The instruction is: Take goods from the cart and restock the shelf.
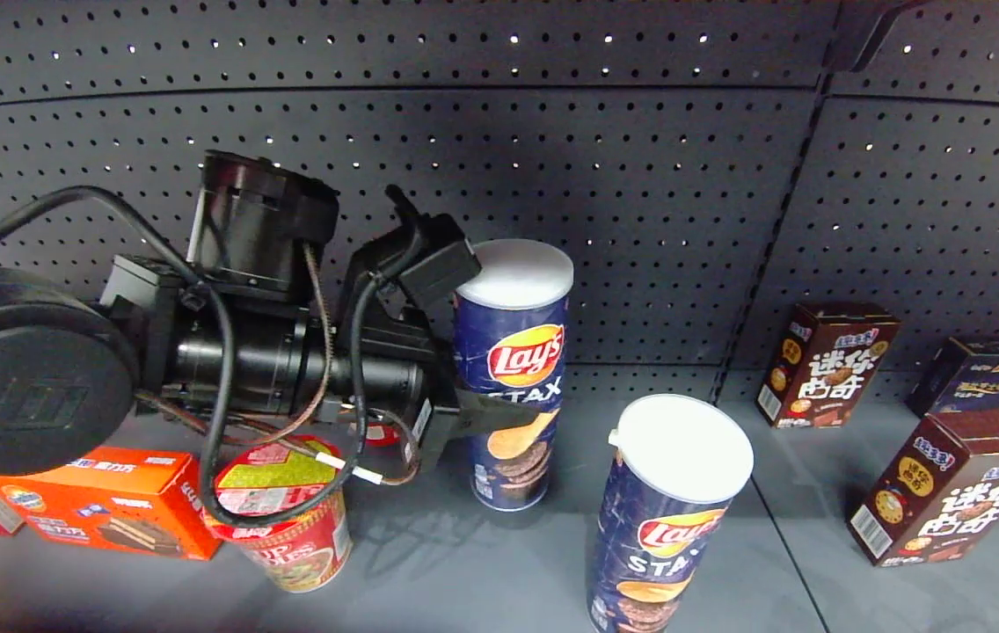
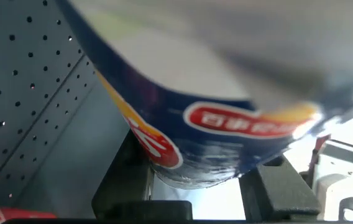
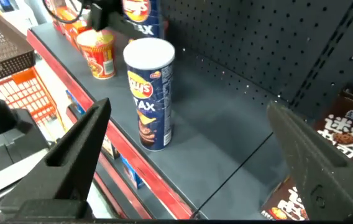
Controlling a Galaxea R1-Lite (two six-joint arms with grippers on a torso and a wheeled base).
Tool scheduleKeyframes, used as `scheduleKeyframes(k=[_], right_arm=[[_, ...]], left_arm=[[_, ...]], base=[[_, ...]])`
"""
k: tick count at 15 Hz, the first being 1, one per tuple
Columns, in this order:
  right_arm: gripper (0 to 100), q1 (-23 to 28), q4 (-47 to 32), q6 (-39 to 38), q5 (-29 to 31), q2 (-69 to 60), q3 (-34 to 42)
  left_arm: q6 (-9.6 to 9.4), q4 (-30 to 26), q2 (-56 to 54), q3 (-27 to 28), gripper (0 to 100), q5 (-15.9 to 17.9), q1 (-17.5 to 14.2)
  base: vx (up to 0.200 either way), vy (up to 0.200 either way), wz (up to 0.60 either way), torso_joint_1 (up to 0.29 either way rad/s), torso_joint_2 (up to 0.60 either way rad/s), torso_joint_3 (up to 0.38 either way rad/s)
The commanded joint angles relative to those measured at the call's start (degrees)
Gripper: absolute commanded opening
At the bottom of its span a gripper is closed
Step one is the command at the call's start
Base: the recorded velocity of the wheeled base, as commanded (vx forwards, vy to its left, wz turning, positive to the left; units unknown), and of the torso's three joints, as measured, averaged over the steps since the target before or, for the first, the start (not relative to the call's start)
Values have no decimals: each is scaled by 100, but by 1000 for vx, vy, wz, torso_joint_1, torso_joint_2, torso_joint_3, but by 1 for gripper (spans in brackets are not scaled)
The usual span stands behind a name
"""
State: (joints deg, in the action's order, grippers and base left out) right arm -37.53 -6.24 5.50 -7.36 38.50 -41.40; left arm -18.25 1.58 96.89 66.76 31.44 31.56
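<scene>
Chip can (image 1: 513, 352), blue with a white lid, stands upright toward the back of the shelf (image 1: 482, 571). We see the left gripper (image 1: 499, 413) clenched around its lower half, one dark finger lying across the label. Whether its base touches the shelf board we cannot tell. In the left wrist view the same can sits between the two jaws, pressed on both sides.

A second chip can (image 1: 671, 519) of the same kind stands upright nearer the shelf's front edge, to the right of the held one and apart from it. A red cup of noodles (image 1: 284, 527) stands near the front edge under the left arm, just beside an orange box (image 1: 113, 514) lying flat toward the shelf's left end. Toward the right end we find a brown cookie box (image 1: 825, 365) standing close to the pegboard back wall (image 1: 640, 176), and a second brown cookie box (image 1: 948, 488) nearer the front edge.

The right gripper (image 3: 189, 109) hangs released, its fingers wide apart and holding nothing, out before the shelf's front edge and facing the second chip can.
</scene>
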Motion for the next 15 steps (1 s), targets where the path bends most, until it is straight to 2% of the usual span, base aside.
scheduleKeyframes(k=[1,6,8,9,11,15], right_arm=[[100,1,62,-5,-2,193,9],[100,-8,132,-14,-2,360,44],[100,-8,325,-5,-2,378,132],[100,-8,422,-5,-2,378,220],[100,-8,431,-5,-2,369,211],[100,-17,440,-14,-55,387,238]], left_arm=[[-3,132,366,154,0,-112,-36],[-56,457,946,452,0,-6,-194],[-74,685,1227,698,0,337,-247],[-258,694,1482,927,0,477,-247],[-425,668,1710,1155,0,495,-221],[-346,413,1921,1656,0,416,-115]], base=[[0,0,0,0,0,0],[0,0,0,0,0,0],[0,0,0,0,0,0],[0,0,0,0,0,0],[0,0,0,0,0,0],[0,0,0,0,0,0]])
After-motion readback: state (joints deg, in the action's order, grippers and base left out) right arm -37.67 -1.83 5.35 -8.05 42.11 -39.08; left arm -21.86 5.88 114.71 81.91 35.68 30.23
